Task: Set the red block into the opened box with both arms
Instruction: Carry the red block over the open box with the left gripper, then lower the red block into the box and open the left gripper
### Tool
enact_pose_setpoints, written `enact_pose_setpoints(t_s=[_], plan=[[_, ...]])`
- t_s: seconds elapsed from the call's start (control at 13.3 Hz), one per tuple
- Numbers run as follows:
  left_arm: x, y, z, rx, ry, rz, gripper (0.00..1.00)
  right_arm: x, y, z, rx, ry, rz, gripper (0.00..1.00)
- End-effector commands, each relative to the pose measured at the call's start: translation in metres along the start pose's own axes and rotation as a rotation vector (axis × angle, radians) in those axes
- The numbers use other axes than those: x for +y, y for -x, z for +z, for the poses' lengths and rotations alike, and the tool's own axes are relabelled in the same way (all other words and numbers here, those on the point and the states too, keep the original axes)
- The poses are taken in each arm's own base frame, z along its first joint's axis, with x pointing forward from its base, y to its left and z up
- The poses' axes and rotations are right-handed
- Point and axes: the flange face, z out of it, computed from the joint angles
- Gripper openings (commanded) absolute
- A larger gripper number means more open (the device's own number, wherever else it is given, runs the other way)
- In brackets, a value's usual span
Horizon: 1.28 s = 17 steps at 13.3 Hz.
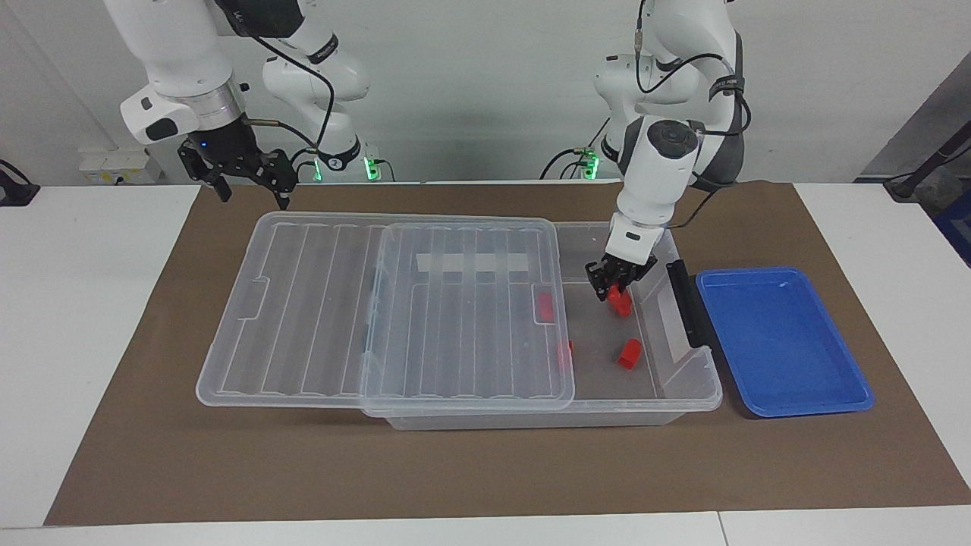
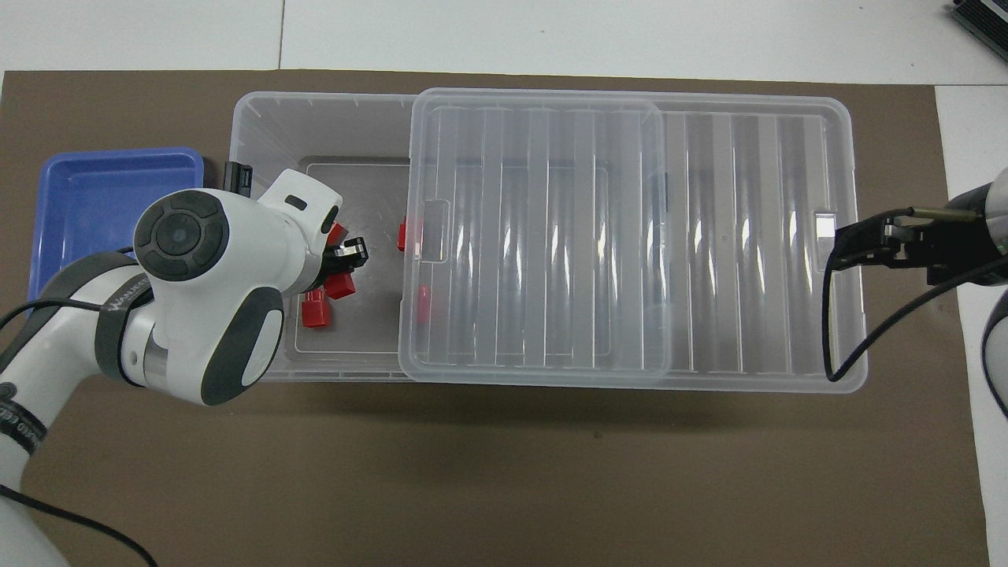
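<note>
The clear box point(image 1: 694, 379) point(image 2: 315, 102) lies on the brown mat. Its ribbed lid point(image 1: 318, 303) point(image 2: 551, 236) is slid toward the right arm's end, leaving the left arm's end uncovered. My left gripper point(image 1: 611, 287) point(image 2: 344, 268) is low inside that uncovered part, shut on a red block point(image 1: 616, 296) point(image 2: 340, 285) that hangs right by another red block point(image 2: 337, 233) on the floor. My right gripper point(image 1: 253, 194) point(image 2: 849, 244) waits open above the lid's edge at the right arm's end, holding nothing.
Three more red blocks lie in the box: one point(image 1: 630, 353) point(image 2: 315, 311) in the uncovered part, two point(image 1: 545, 305) point(image 1: 565, 353) under the lid's edge. A blue tray point(image 1: 781, 341) point(image 2: 94, 189) sits beside the box at the left arm's end.
</note>
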Motion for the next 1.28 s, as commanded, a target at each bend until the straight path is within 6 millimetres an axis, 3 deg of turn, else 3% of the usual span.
enact_pose_setpoints(t_s=[0.0, 0.3, 0.68, 1.21], plan=[[-0.001, -0.003, 0.027, 0.013, -0.027, 0.039, 0.0, 0.008, -0.002, 0.001, -0.019, -0.019, -0.023, 1.0], [0.001, -0.004, 0.046, 0.009, -0.022, 0.039, 0.0, 0.016, -0.001, 0.005, -0.03, -0.01, -0.011, 1.0], [0.007, -0.005, 0.085, 0.015, -0.027, 0.064, 0.0, 0.013, 0.002, 0.006, -0.03, 0.003, -0.012, 1.0], [0.008, 0.0, 0.109, 0.02, -0.011, 0.069, 0.0, 0.013, 0.002, 0.01, -0.03, 0.004, -0.015, 1.0]])
